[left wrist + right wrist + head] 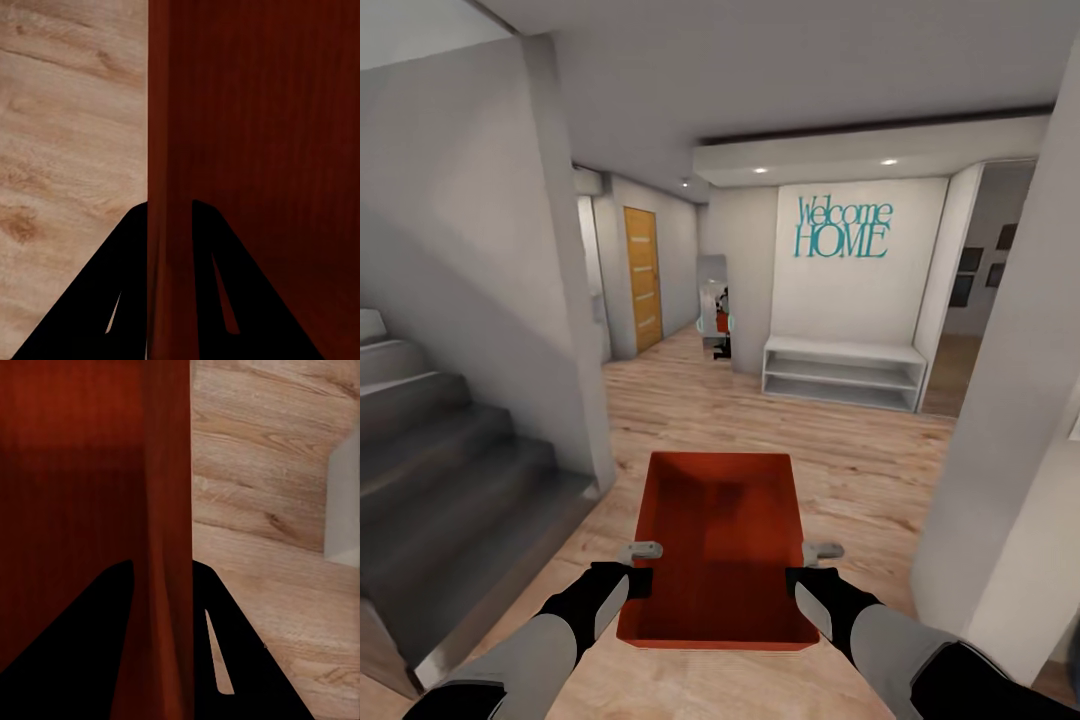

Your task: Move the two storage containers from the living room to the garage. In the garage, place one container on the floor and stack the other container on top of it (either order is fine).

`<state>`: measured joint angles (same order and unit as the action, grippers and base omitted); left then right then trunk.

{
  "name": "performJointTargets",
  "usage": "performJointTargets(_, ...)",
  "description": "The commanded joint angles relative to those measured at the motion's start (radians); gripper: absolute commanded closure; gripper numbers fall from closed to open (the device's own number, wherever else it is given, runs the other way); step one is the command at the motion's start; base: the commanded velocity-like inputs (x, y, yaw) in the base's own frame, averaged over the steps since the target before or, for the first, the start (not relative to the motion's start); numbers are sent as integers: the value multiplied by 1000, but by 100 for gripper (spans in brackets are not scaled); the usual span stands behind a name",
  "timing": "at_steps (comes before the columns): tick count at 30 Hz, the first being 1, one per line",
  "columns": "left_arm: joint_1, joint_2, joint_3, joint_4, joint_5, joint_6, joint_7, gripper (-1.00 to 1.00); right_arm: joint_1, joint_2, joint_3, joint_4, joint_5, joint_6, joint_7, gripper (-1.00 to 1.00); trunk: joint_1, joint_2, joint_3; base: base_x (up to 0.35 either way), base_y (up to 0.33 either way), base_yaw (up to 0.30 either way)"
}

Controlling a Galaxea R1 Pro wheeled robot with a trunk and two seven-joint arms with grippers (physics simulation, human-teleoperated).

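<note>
Container (722, 545) hangs between both grippers, left (641, 567) and right (807, 567), fingers apparently pinched on its side walls. We risk slippage, or clipping the staircase (450, 470) while driving.

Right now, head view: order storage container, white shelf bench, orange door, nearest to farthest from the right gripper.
1. Storage container: the right gripper is clamped on its right wall, the left gripper on its left wall.
2. White shelf bench: ahead, slightly right, under the Welcome HOME lettering.
3. Orange door: farthest, down the hall, ahead and left.
</note>
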<state>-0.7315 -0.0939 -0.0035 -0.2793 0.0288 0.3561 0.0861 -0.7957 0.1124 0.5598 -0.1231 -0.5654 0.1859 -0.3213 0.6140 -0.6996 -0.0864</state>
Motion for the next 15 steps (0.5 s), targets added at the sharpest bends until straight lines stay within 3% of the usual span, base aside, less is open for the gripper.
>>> performJointTargets(1,0,-3,7,0,-17,7,11,100,-1,3,17,-3,24,7,-9,100,1,-1,-2,321,0,0)
performJointTargets(15,0,-3,7,0,-17,7,11,100,-1,3,17,-3,24,7,-9,100,1,-1,-2,321,0,0)
